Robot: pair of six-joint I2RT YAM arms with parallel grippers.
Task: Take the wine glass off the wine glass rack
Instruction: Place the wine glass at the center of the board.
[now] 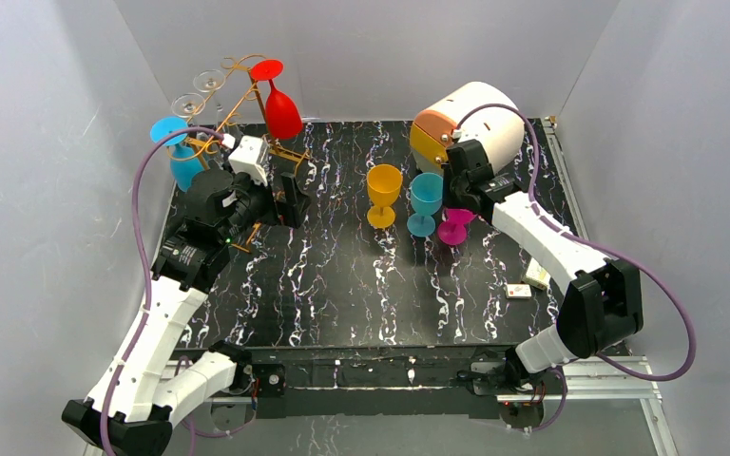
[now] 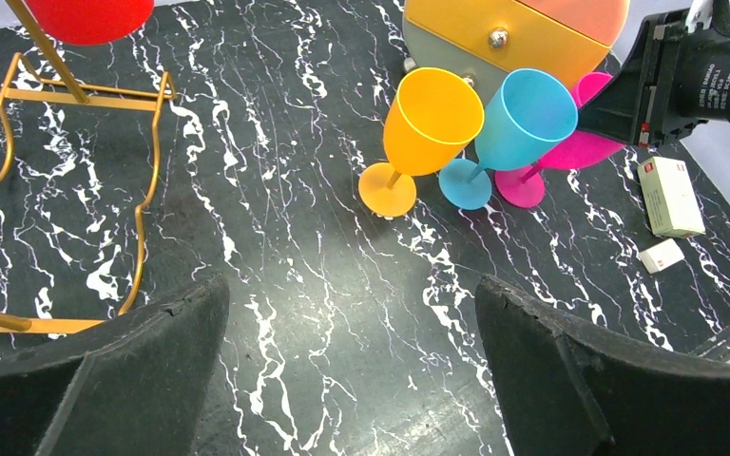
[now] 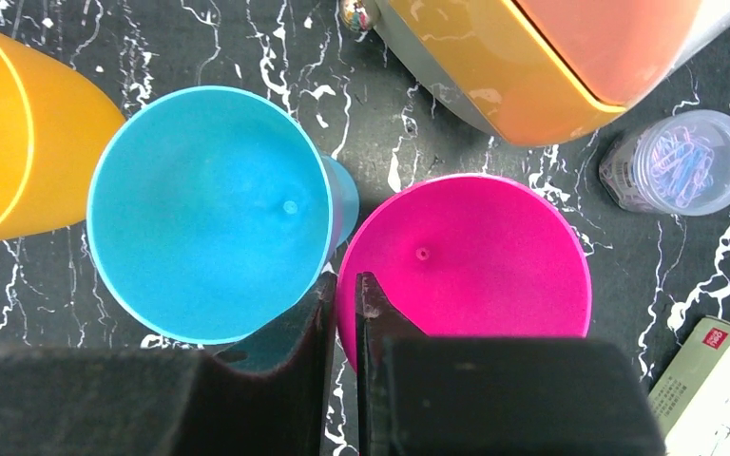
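**Q:** so where was the rack at that point?

**A:** The wine glass rack [image 2: 54, 63] stood in the table's [image 1: 342, 285] far left corner. A red wine glass [image 1: 282, 112] hung upside down off its top hooks, with a blue glass [image 1: 173, 142] on its left side. My left gripper [image 2: 352, 290] sat high above the table beside the rack, jaws spread wide.

**Q:** and the right one?

**A:** My right gripper [image 3: 344, 294] was toward the far right, barely parted, with the pink glass [image 3: 475, 256] rim in the slot. Honestly couldn't tell if it was pinching.
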